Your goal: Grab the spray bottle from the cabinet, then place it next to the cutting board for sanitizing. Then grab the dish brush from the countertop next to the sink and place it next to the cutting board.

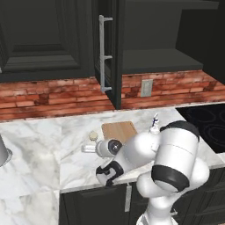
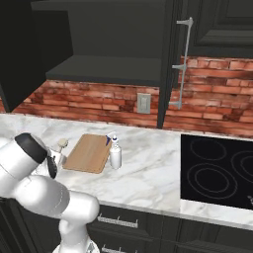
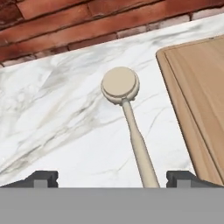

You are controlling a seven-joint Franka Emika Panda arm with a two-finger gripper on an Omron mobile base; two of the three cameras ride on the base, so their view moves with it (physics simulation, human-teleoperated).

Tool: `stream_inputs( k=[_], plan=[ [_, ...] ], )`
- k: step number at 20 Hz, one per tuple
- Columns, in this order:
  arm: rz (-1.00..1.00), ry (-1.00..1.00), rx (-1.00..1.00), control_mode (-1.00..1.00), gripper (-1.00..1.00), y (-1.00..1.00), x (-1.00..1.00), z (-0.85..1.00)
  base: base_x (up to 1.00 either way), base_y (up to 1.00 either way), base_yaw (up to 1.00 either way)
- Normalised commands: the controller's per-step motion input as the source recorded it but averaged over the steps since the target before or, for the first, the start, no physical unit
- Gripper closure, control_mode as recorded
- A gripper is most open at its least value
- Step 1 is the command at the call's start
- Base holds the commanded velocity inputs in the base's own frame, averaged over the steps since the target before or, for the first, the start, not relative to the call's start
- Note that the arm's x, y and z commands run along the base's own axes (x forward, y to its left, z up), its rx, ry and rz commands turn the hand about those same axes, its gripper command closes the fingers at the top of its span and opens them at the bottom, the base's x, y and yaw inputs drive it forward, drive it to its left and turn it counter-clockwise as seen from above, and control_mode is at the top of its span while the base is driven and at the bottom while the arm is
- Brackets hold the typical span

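**Beside the board: brush down, jaws wide**

Low in the hand view I see my gripper [image 3: 112, 179] spread wide, its two dark fingertips [image 3: 43, 178] standing far apart at the bottom corners with nothing clamped between them. Between them the dish brush [image 3: 127, 113] lies flat on the countertop [image 3: 57, 122], its round cream head toward the middle of the frame and its pale handle running down to the lower edge. Just right of it, filling the right side, sits the cutting board [image 3: 201, 96], close to the handle; I cannot tell if they touch.

From the right base view, the board lies left of centre on the marble, and the spray bottle [image 2: 115, 154] stands upright just beside its right edge. The brush head peeks out at the board's left, next to my arm. Above, the cabinet [image 2: 118, 69] stands open, its silver handle [image 2: 184, 62] in the upper right.
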Motion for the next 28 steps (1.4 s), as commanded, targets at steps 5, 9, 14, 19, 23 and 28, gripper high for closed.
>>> stream_inputs(
  k=[5, 9, 14, 19, 23, 28],
  plan=[
    [-0.08, 0.00, 0.08, -1.00, -1.00, 0.00, -0.27, 0.57, 0.00, 0.00, 0.00],
    [-0.10, 0.01, 0.12, -1.00, -1.00, -0.20, -0.19, 0.56, 0.00, 0.00, 0.00],
    [-0.06, 0.00, 0.12, -1.00, -1.00, -0.23, -0.24, 0.86, 0.00, 0.00, 0.00],
    [-0.04, 0.09, 0.04, -1.00, -1.00, -0.33, -0.19, 0.86, 0.00, 0.00, 0.00],
    [0.00, 0.28, 0.00, -1.00, -1.00, -0.75, -0.13, 0.81, 0.00, 0.00, 0.00],
    [0.00, 0.20, 0.00, -1.00, -1.00, -0.86, -0.24, 0.63, 0.00, 0.00, 0.00]
  ],
)
